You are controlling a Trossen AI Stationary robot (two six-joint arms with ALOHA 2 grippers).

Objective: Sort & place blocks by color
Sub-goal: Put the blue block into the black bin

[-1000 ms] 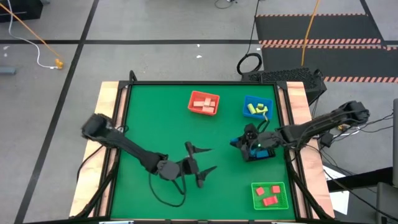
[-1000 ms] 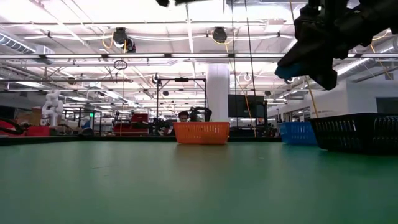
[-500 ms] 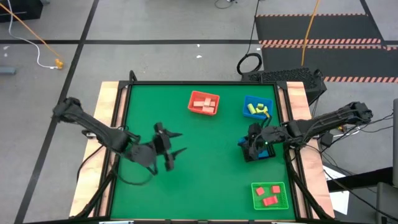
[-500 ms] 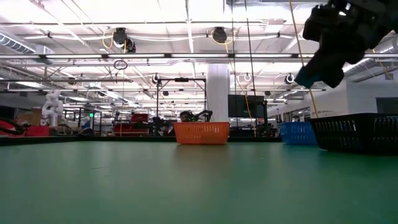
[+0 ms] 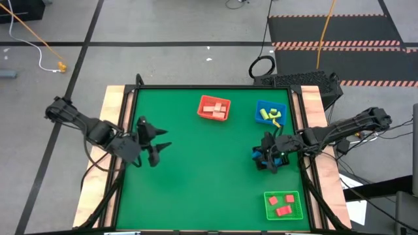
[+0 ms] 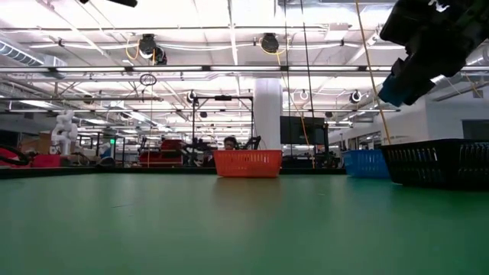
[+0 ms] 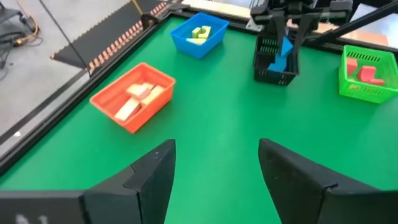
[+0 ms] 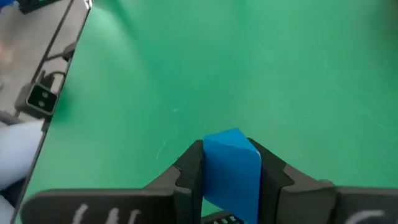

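Note:
My right gripper [image 7: 285, 38] is shut on a blue block [image 8: 231, 163] and hangs over the black tray [image 7: 268, 73] near the table's right edge. In the low view the block [image 6: 393, 90] shows well above the tray's rim [image 6: 435, 145]. My left gripper [image 7: 217, 177] is open, touches nothing and is raised over the table's left part [image 5: 153, 140]. Pale wood blocks [image 5: 214, 107] lie in the orange-red tray, yellow-green blocks [image 5: 269, 115] in the blue tray, red blocks [image 5: 282, 205] in the green tray. My right gripper pinches the blue block between its two fingers [image 8: 189, 171], one on each opposite side face. The fingers come in at a slant, and the block's free end [image 8: 231, 140] sticks out past the fingertips. The block is lifted clear, above the black tray.
The orange-red tray [image 5: 201, 112] and blue tray [image 5: 259, 108] stand near the far edge, the green tray [image 5: 298, 207] at the near right corner. Bare green mat [image 5: 202, 176] spreads across the middle and left. Wooden borders [image 5: 112, 111] flank the table.
My left arm has drawn back from the middle of the table toward the left edge, its gripper still open. My right gripper, holding the blue block, has shifted a little toward the right edge above the black tray.

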